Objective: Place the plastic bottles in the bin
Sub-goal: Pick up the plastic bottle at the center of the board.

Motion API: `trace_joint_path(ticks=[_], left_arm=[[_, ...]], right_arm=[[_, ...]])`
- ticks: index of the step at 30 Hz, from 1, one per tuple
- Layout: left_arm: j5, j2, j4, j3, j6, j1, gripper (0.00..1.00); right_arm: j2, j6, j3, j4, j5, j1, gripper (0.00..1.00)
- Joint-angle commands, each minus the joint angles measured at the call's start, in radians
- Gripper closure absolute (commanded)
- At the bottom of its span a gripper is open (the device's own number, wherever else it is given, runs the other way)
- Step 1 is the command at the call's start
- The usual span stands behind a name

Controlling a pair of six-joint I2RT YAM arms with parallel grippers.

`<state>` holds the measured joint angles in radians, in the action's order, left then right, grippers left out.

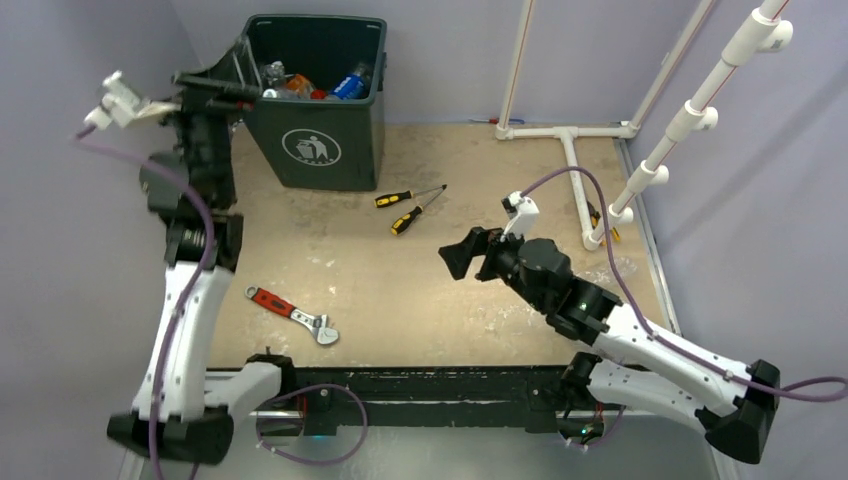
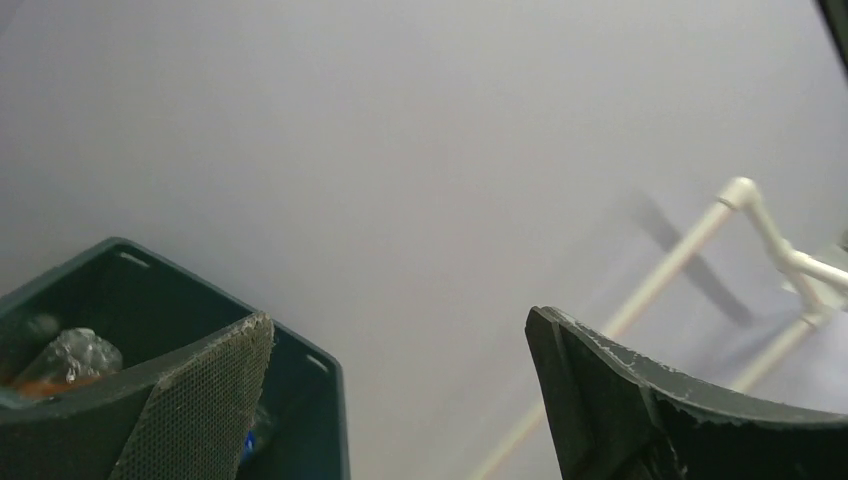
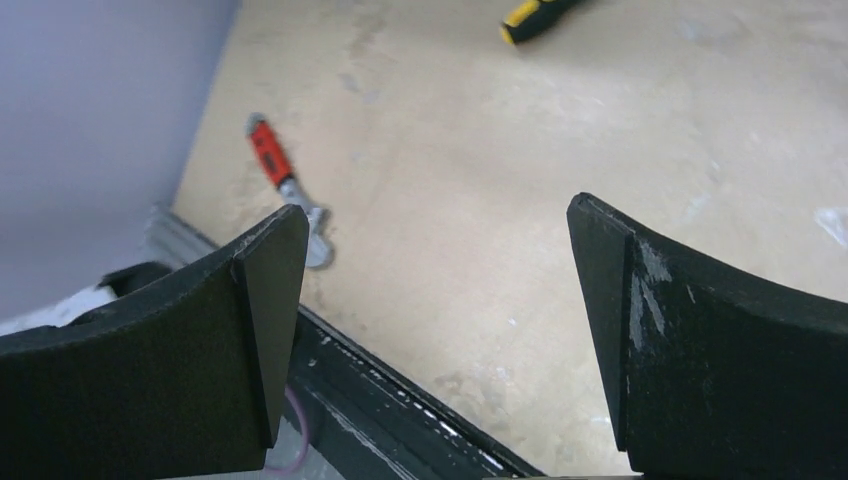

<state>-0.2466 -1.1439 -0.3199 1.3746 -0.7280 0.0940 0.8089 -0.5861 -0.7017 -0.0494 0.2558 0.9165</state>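
The plastic bottles (image 1: 310, 85) are small, clear and crumpled, with coloured labels. All but one that show lie inside the bin (image 1: 330, 130), a large dark green-grey square plastic tub with a white round litter-figure logo on its near wall, standing at the far left of the tan wooden table (image 1: 450, 300). From above, about four bottles can be told apart in the heap: a clear one at the left, one with an orange label, a red patch and one with a blue label at the right. The exact count cannot be told. The left wrist view shows one clear bottle with an orange band (image 2: 75, 355) and a blue scrap lower down in the bin. One clear bottle lies on the table at the right, by the right arm. The left gripper (image 1: 245, 92) hangs over the bin's left rim, its jaws spread wide with nothing between them. The right gripper (image 1: 465, 255) hovers above the middle of the table, its jaws also spread and holding nothing. On the table lie two yellow-and-black-handled screwdrivers (image 1: 410, 205), close together near the bin, and one red-handled adjustable wrench (image 1: 292, 313), near the left arm. A white plastic pipe frame (image 1: 570, 135) stands at the far right.
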Motion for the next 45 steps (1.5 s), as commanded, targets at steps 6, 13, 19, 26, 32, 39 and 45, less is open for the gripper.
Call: trace_joint_path(ticks=[6, 13, 19, 26, 32, 39, 45], left_arm=[[0.3, 0.417, 0.26, -0.449, -0.169, 0.006, 0.01], [0.405, 0.559, 0.379, -0.685, -0.206, 0.07, 0.01], [0.464, 0.531, 0.336, -0.801, -0.212, 0.161, 0.01], [0.404, 0.459, 0.193, -0.909, -0.243, 0.347, 0.01], [0.369, 0.449, 0.138, -0.951, -0.262, 0.401, 0.01], [0.368, 0.464, 0.138, -0.961, -0.263, 0.406, 0.01], [0.372, 0.458, 0.123, -0.98, -0.263, 0.406, 0.01]], right_arm=[[0.303, -0.29, -0.173, -0.425, 0.38, -0.059, 0.01], [0.309, -0.337, -0.107, -0.504, 0.325, -0.293, 0.01], [0.383, -0.404, -0.181, -0.682, 0.415, -0.335, 0.01], [0.379, -0.612, -0.134, -0.825, 0.46, -0.446, 0.01], [0.343, -0.777, -0.068, -0.869, 0.529, -0.537, 0.01], [0.412, -0.722, -0.053, -0.769, 0.537, -0.705, 0.06], [0.489, -0.591, -0.065, -0.625, 0.514, -0.78, 0.11]])
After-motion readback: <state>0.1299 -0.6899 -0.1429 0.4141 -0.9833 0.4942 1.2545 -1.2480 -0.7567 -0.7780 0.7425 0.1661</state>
